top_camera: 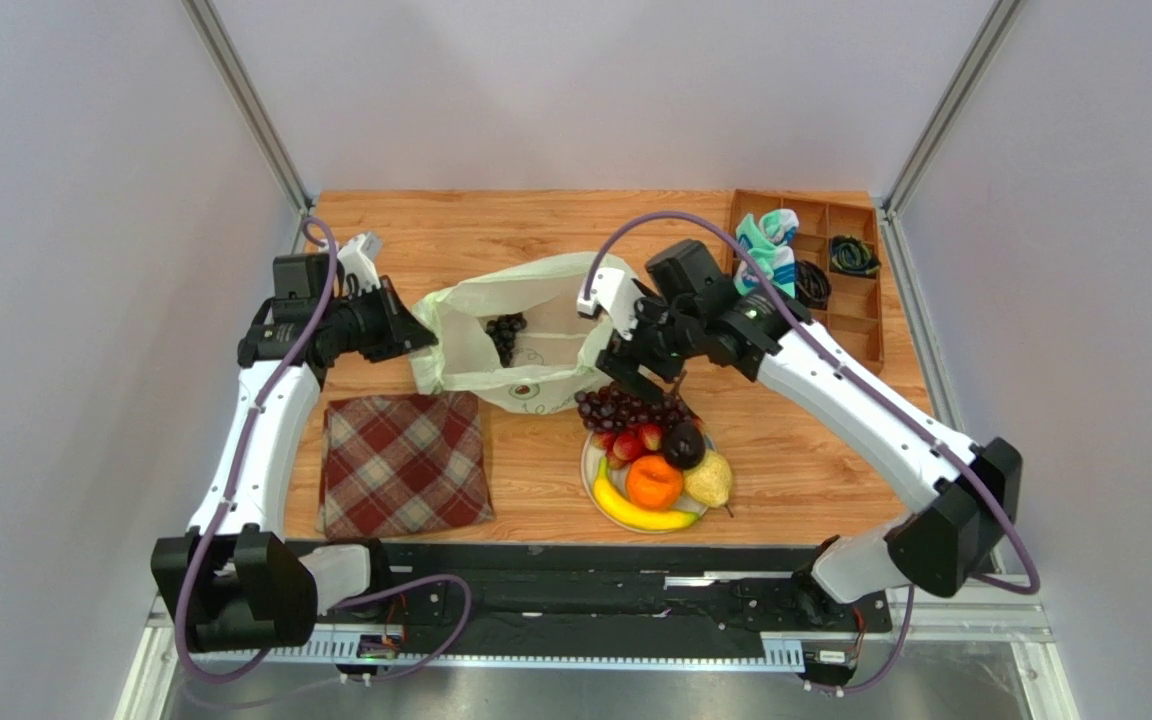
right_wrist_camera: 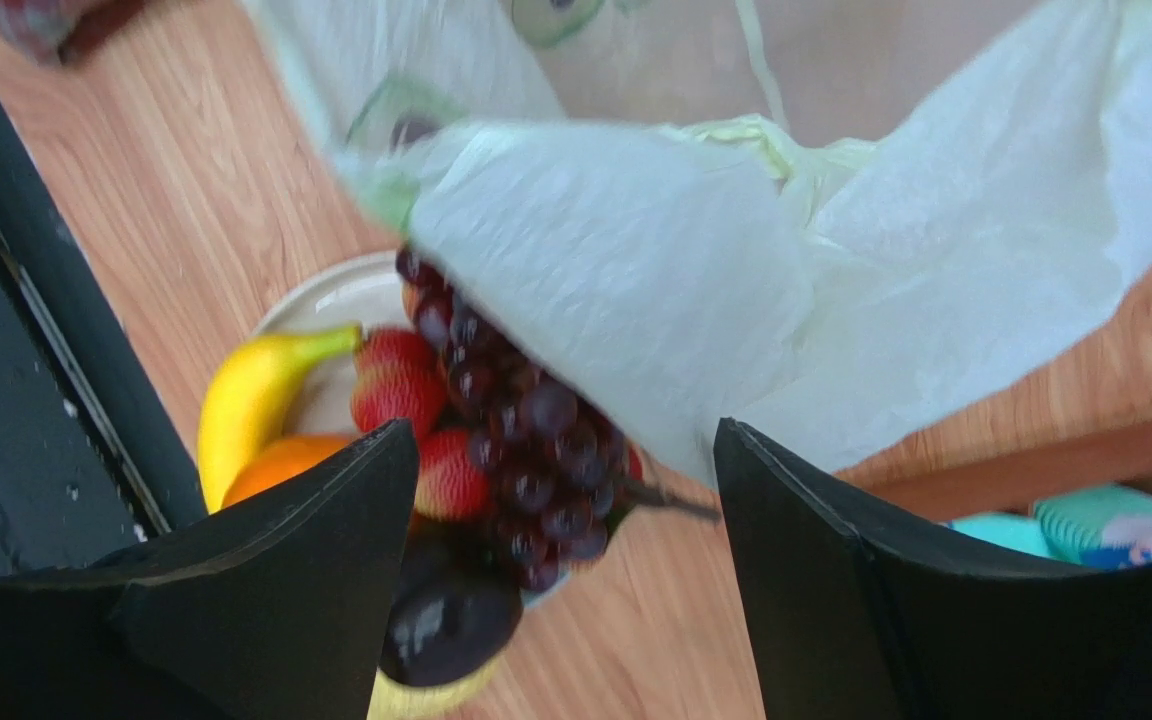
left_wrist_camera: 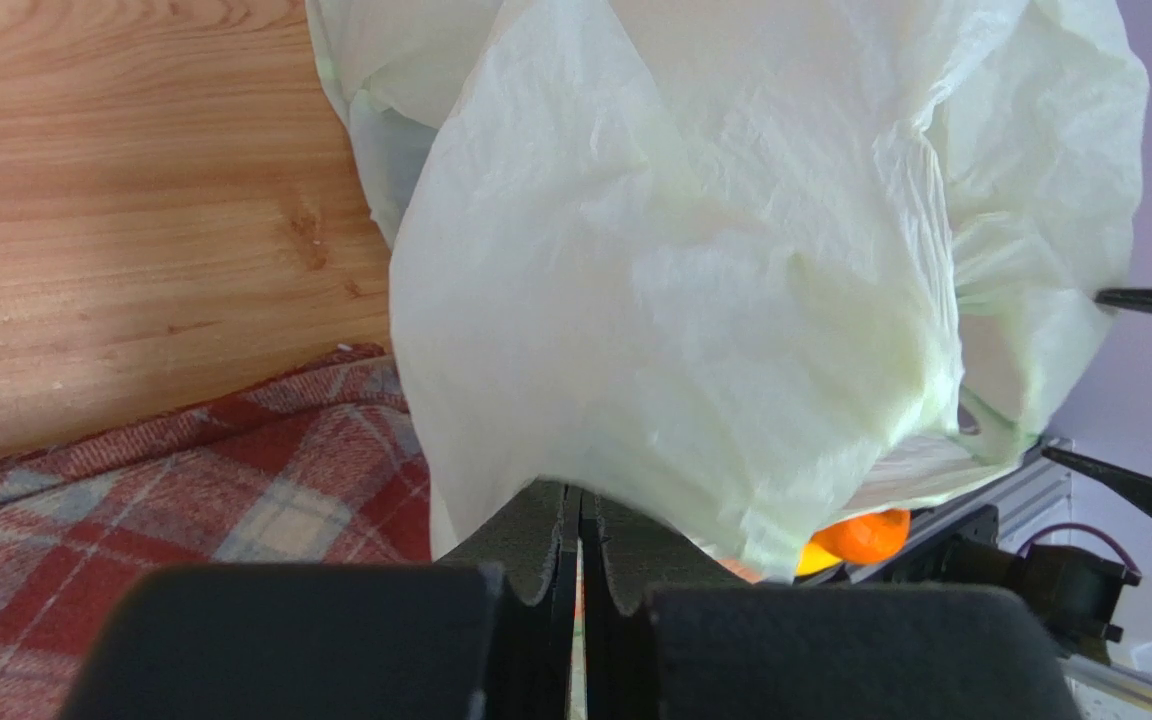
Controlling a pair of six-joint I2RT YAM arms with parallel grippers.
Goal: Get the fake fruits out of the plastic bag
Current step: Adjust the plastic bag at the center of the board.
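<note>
Overhead view of a wooden table (top_camera: 808,428) with two white robot arms reaching in from the bottom of the frame. A thin, pale green plastic bag (top_camera: 537,300) lies just left of centre with its mouth facing up. The left claw (left_wrist_camera: 582,593) is closed tight on the bag's left edge, pinching the film between its pads, and seems to be keeping the mouth spread. One dark grape bunch (top_camera: 506,333) shows inside the bag, near the middle of the frame. Just below and right of the bag sits a round plate (right_wrist_camera: 330,288) carrying the fruits that are already out: a red grape bunch (top_camera: 620,405), a dark plum (top_camera: 683,444), an orange (top_camera: 654,480), a pear (top_camera: 710,480), a banana (top_camera: 642,516) and a few small red fruits (right_wrist_camera: 394,393). The right claw (right_wrist_camera: 564,450) hangs over the red grape bunch at the plate's upper edge with its jaws spread wide and nothing held between them; a fold of the bag drapes close in front of it. A red plaid cloth (top_camera: 405,462) lies at lower left, apart from the work. The task looks nearly done, with the dark bunch the only fruit visible in the bag. The next move probably calls for the right claw to swing up and left into the bag's mouth, come down around the dark bunch without snagging the film, and close on it while the left claw holds the bag steady.
</note>
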